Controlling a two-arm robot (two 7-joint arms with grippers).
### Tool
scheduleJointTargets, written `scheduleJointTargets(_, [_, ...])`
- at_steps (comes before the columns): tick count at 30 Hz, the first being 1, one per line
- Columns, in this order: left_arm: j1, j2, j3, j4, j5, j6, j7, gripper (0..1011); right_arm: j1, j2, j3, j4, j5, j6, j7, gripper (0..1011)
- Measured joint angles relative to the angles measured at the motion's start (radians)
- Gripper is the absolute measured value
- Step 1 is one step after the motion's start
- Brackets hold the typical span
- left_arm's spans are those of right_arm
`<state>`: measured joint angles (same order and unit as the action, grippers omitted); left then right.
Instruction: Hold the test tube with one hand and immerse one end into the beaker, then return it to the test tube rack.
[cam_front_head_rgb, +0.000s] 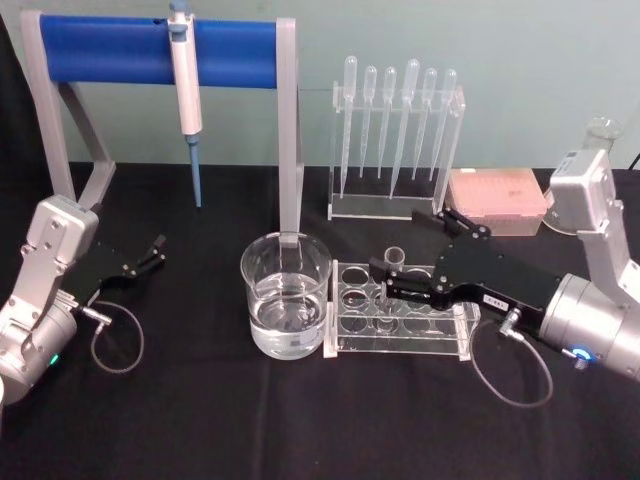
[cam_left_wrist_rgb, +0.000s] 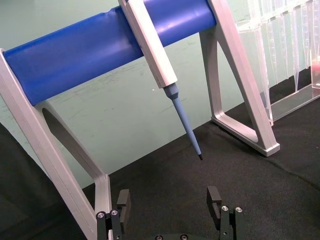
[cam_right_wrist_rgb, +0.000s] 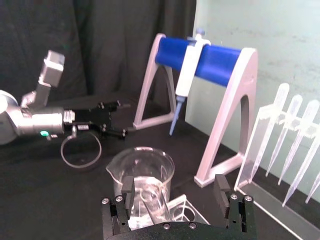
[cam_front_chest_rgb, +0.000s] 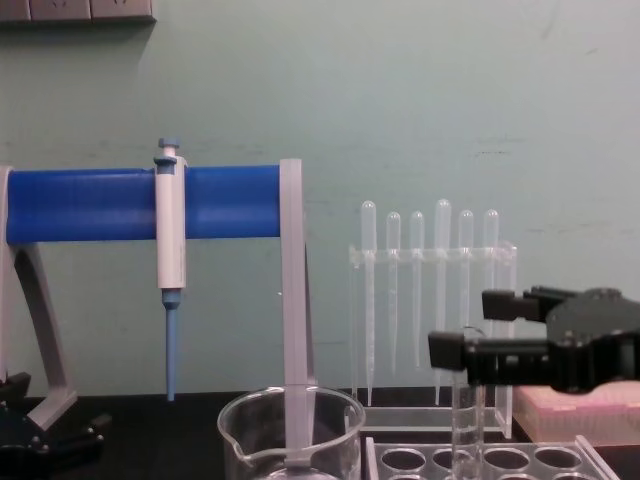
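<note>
The test tube (cam_front_head_rgb: 393, 256) stands upright in a hole of the clear rack (cam_front_head_rgb: 400, 322), just right of the beaker (cam_front_head_rgb: 285, 295), which holds some water. My right gripper (cam_front_head_rgb: 397, 240) is open and reaches in from the right at the height of the tube's rim, one finger on either side of the tube and neither pressing it. In the chest view the tube (cam_front_chest_rgb: 465, 430) rises under the right gripper (cam_front_chest_rgb: 462, 327), with the beaker (cam_front_chest_rgb: 290, 435) to its left. The right wrist view has the open right gripper (cam_right_wrist_rgb: 175, 192) in front of the beaker (cam_right_wrist_rgb: 142, 170). My left gripper (cam_front_head_rgb: 155, 250) rests open at the left.
A blue-barred stand (cam_front_head_rgb: 160, 50) with a hanging white-and-blue pipettor (cam_front_head_rgb: 186, 80) stands behind the beaker. A rack of plastic pipettes (cam_front_head_rgb: 395, 140) and a pink tip box (cam_front_head_rgb: 497, 200) sit at the back right. Black cloth covers the table.
</note>
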<state>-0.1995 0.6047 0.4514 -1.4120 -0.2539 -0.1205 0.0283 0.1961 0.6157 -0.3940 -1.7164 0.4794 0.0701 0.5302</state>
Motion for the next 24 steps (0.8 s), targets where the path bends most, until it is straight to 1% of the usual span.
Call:
scheduleJointTargets(5, [0.0, 0.0, 0.0, 0.0, 0.0, 0.0, 0.0, 1000, -0.015, 0.002, 0.022, -0.034, 0.025, -0.006, -0.008, 1003])
scheduleJointTargets(7, [0.0, 0.0, 0.0, 0.0, 0.0, 0.0, 0.0, 1000, -0.029, -0.001, 0.044, -0.054, 0.043, -0.015, -0.029, 1003])
scheduleJointTargets(11, [0.0, 0.0, 0.0, 0.0, 0.0, 0.0, 0.0, 1000, -0.045, -0.014, 0.071, -0.067, 0.055, -0.024, -0.069, 1003])
scheduleJointTargets(13, [0.0, 0.0, 0.0, 0.0, 0.0, 0.0, 0.0, 1000, -0.057, -0.028, 0.091, -0.07, 0.055, -0.029, -0.11, 1002])
scheduleJointTargets(14, [0.0, 0.0, 0.0, 0.0, 0.0, 0.0, 0.0, 1000, -0.065, -0.041, 0.107, -0.07, 0.051, -0.029, -0.144, 1003])
scheduleJointTargets(18, [0.0, 0.0, 0.0, 0.0, 0.0, 0.0, 0.0, 1000, -0.081, -0.072, 0.137, -0.06, 0.021, -0.029, -0.229, 1003])
scheduleJointTargets(19, [0.0, 0.0, 0.0, 0.0, 0.0, 0.0, 0.0, 1000, -0.088, -0.088, 0.151, -0.049, 0.006, -0.028, -0.271, 1003])
scheduleJointTargets(20, [0.0, 0.0, 0.0, 0.0, 0.0, 0.0, 0.0, 1000, -0.091, -0.096, 0.157, -0.042, -0.005, -0.027, -0.296, 1003])
scheduleJointTargets(21, [0.0, 0.0, 0.0, 0.0, 0.0, 0.0, 0.0, 1000, -0.096, -0.114, 0.168, -0.025, -0.029, -0.026, -0.341, 1003])
scheduleJointTargets(22, [0.0, 0.0, 0.0, 0.0, 0.0, 0.0, 0.0, 1000, -0.097, -0.12, 0.172, -0.015, -0.041, -0.027, -0.358, 1002])
scheduleJointTargets(23, [0.0, 0.0, 0.0, 0.0, 0.0, 0.0, 0.0, 1000, -0.099, -0.132, 0.178, 0.005, -0.068, -0.029, -0.39, 1003])
scheduleJointTargets(24, [0.0, 0.0, 0.0, 0.0, 0.0, 0.0, 0.0, 1000, -0.099, -0.132, 0.178, 0.005, -0.068, -0.029, -0.39, 1002])
